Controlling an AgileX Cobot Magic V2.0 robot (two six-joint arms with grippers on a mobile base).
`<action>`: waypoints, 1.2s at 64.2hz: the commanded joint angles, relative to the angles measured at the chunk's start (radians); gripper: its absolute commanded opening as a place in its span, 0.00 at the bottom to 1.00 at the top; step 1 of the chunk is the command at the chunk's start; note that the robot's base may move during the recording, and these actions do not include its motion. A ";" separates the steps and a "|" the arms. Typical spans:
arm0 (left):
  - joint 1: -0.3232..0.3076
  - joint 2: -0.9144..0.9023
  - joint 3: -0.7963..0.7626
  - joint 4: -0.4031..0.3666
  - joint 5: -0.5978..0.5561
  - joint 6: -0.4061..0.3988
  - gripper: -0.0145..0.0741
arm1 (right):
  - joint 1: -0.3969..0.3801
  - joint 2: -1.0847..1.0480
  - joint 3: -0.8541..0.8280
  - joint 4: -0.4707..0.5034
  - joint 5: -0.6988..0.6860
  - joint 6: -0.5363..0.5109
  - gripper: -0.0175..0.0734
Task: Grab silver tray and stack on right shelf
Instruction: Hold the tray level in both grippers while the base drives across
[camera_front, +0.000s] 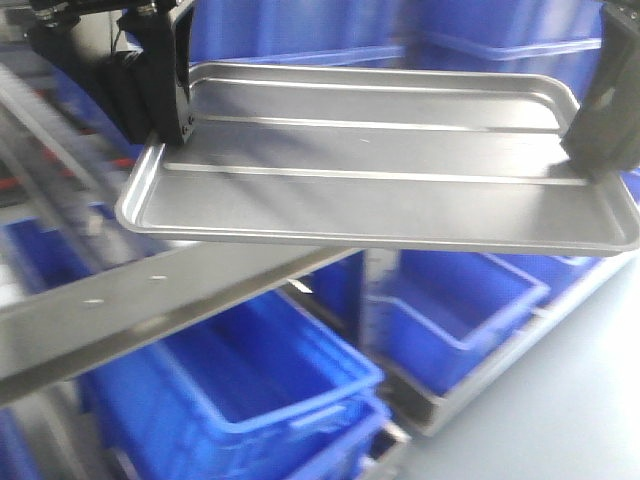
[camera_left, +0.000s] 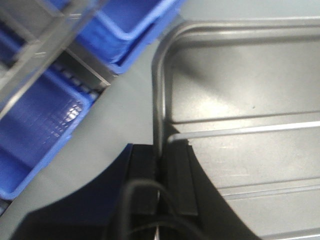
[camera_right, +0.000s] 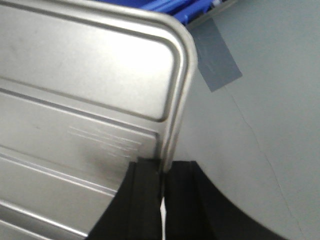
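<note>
The silver tray is shiny, with a low rim and two long raised ribs. It hangs level in the air between both grippers. My left gripper is shut on its left rim, and my right gripper is shut on its right rim. In the left wrist view the jaws pinch the rim of the tray. In the right wrist view the jaws pinch the rim near a corner of the tray. A broad steel shelf bar slants below the tray's left front. No rollers show clearly.
Blue plastic bins stand on low racks under the tray, with more to the right and behind. The grey floor lies at the lower right. A grey tape patch is on the floor. Blurred rack rails run at the left.
</note>
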 joint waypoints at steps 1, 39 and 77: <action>-0.011 -0.041 -0.029 0.018 -0.021 0.017 0.05 | 0.002 -0.029 -0.034 -0.008 -0.033 -0.029 0.25; -0.011 -0.041 -0.029 0.018 -0.021 0.017 0.05 | 0.002 -0.029 -0.034 -0.008 -0.032 -0.029 0.25; -0.011 -0.041 -0.029 0.017 -0.021 0.017 0.05 | 0.002 -0.029 -0.034 -0.008 -0.024 -0.029 0.25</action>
